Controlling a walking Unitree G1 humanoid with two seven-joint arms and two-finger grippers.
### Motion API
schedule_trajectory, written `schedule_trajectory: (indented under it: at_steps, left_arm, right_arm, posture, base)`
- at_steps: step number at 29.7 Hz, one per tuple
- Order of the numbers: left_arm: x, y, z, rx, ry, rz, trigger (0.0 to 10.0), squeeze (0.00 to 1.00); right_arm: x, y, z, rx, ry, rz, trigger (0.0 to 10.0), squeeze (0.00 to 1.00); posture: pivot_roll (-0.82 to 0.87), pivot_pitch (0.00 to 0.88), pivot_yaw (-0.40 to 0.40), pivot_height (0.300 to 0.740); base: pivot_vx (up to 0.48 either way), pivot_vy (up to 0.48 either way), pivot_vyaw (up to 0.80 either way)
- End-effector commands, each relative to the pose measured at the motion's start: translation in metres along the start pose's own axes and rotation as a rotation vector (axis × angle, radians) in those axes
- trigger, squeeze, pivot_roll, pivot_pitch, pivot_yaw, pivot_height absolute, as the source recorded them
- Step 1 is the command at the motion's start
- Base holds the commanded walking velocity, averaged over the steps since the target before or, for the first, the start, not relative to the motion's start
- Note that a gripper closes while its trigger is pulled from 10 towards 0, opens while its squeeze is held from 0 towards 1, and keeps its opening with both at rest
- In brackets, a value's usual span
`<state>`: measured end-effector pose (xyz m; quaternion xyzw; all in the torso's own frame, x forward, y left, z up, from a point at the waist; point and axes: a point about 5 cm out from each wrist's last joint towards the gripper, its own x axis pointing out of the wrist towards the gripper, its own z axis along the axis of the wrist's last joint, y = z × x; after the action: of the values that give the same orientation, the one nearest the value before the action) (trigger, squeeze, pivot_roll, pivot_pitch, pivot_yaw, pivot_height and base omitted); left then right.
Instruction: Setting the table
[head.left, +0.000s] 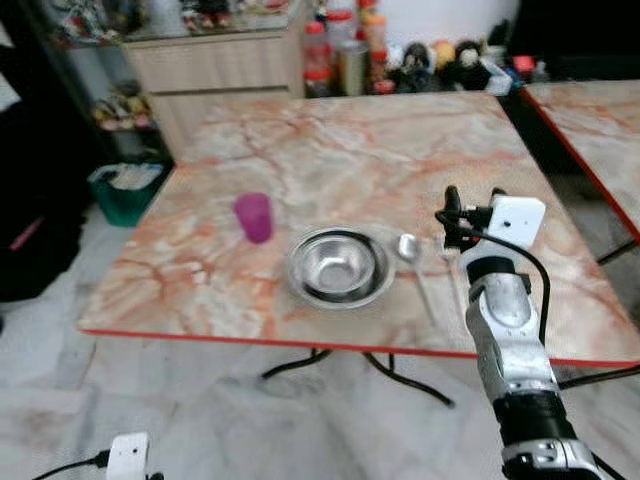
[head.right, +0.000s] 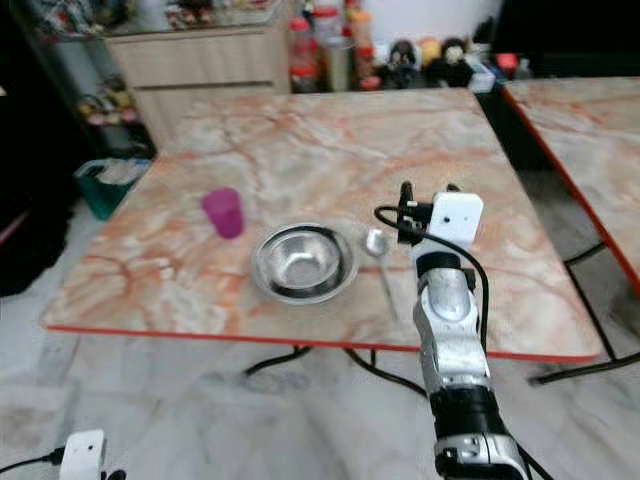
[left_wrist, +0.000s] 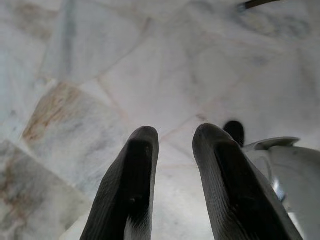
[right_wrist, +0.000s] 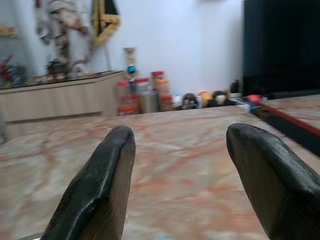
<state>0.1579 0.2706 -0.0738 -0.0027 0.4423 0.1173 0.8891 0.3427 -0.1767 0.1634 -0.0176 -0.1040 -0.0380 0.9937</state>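
Marble floor (head.left: 200, 410) under us, and the left gripper (left_wrist: 172, 185) hangs low over it, moving, fingers slightly apart, holding nothing. Next out, the red-edged table (head.left: 200, 300).

Right gripper (head.left: 452, 222) hovers above the near-right part of the table, fingers spread wide in its wrist view, nothing between them. Two pieces of cutlery lie just under and beside it: one spoon (head.left: 412, 262), bowl end away from us, handle running back toward the near edge; and one thinner piece (head.left: 455, 285) parallel to it on its right, too small to name. Spoon sits just left of the gripper, its long axis roughly in line with the forearm. We judge the right arm far nearer for any pickup or nudge.

Left of the spoon, close by: one steel bowl (head.left: 340, 265) inside a larger steel dish. Farther left: one purple cup (head.left: 254, 217), upright, apart from the bowl.

Beyond: wooden cabinet (head.left: 210, 70), jars (head.left: 340, 55).
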Motion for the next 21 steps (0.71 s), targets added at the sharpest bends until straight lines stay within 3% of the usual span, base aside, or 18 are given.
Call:
schedule_trajectory:
  at_steps: [1,16,21]
  left_arm:
    - [-0.003,0.011,-0.009,-0.009,0.033,0.026,10.0,0.00]
    - [-0.002,0.008,-0.004,0.010,0.031,0.016,10.0,0.00]
    - [0.002,-0.008,0.003,0.013,0.010,-0.006,10.0,0.00]
  right_arm:
    - [-0.001,0.008,0.003,0.004,-0.007,0.022,10.0,0.00]
    - [-0.003,0.009,0.003,-0.007,0.004,0.002,10.0,0.00]
    - [-0.003,0.015,0.004,0.007,0.001,0.018,10.0,0.00]
  posture:
    - [-0.07,0.059,0.088,0.740]
    - [-0.05,0.029,0.088,0.740]
    - [-0.04,0.015,0.082,0.740]
  base:
    - [0.000,0.480,0.00]
    - [0.000,0.480,0.00]
    - [0.000,0.480,0.00]
